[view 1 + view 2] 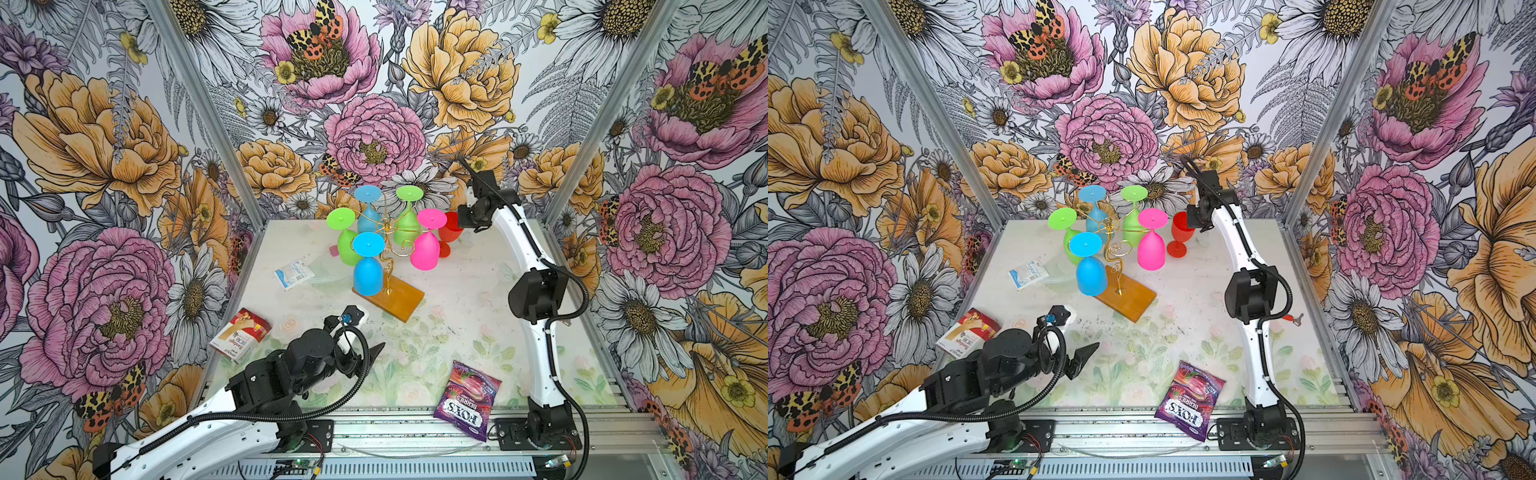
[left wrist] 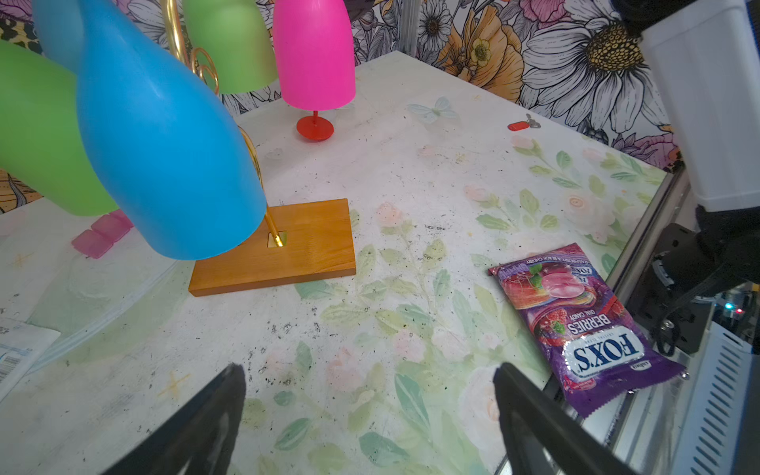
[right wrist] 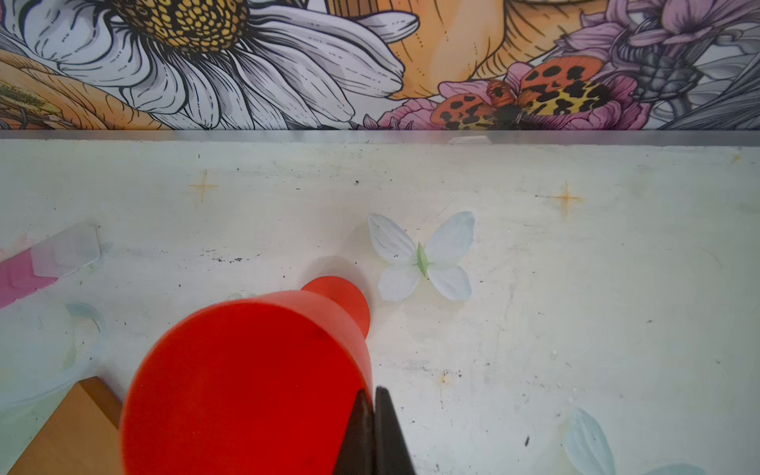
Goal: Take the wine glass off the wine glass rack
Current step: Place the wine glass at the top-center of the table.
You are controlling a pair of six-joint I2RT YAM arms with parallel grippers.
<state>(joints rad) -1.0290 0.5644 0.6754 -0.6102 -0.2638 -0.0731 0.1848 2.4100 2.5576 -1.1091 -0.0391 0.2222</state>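
The wine glass rack [image 1: 390,297] [image 1: 1125,296] is a gold wire stand on a brown wooden base [image 2: 288,251], mid-table. Several coloured glasses hang bowl-down from its arms, among them a blue one [image 1: 368,274] [image 2: 164,156] and a pink one [image 1: 424,251] [image 2: 314,53]. A red wine glass [image 1: 451,232] [image 1: 1181,232] [image 3: 246,382] stands upright beside the rack at the back right, off the wire, its foot [image 2: 314,128] down at the table. My right gripper [image 1: 461,222] [image 1: 1192,222] [image 3: 374,395] is shut on its rim. My left gripper [image 1: 368,330] [image 1: 1077,330] [image 2: 368,370] hangs open and empty over the front left.
A purple candy bag [image 1: 467,399] [image 2: 584,325] lies near the front edge. A bandage box [image 1: 241,334] and a white packet [image 1: 294,273] sit on the left. A red key tag [image 1: 1292,319] lies at the right edge. A fabric butterfly [image 3: 421,257] lies near the back wall.
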